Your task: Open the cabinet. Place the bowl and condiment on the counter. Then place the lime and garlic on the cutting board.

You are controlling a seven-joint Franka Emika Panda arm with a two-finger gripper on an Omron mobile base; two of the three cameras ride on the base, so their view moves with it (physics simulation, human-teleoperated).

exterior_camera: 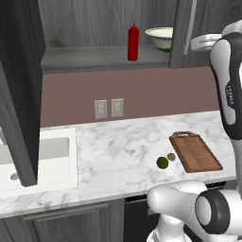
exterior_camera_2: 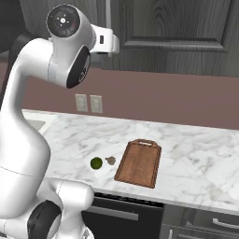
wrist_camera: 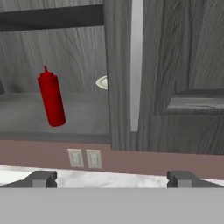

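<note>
Up at cabinet height, the gripper (wrist_camera: 112,178) faces the closed right-hand door of the cabinet (wrist_camera: 188,74), its two finger tips spread wide apart with nothing between them. A slim metal bar handle (wrist_camera: 136,65) runs down that door's near edge, straight ahead of the hand.

Left of the handle, the cabinet's other side stands open. One red condiment (wrist_camera: 51,99) bottle stands upright on the shelf, and one bowl (exterior_camera: 160,38) sits on the same shelf just right of it, half hidden behind the closed door. The swung-out left door (exterior_camera: 19,90) hangs well to the left of the bottle.

Below the cabinet, on the counter (exterior_camera: 118,151), one cutting board (exterior_camera: 195,151) lies bare. One lime (exterior_camera: 162,162) and one garlic (exterior_camera: 171,156) rest on the marble just off the board's left edge, close together but apart. Two wall outlets (exterior_camera: 108,108) are set in the backsplash beneath the shelf, and one sink (exterior_camera: 35,158) lies farther left of the board.

Judging by the layout, the cabinet-opening step is half done. The next move likely calls for closing the fingers on the bar handle and swinging the right door clear, so the bowl can be reached.
</note>
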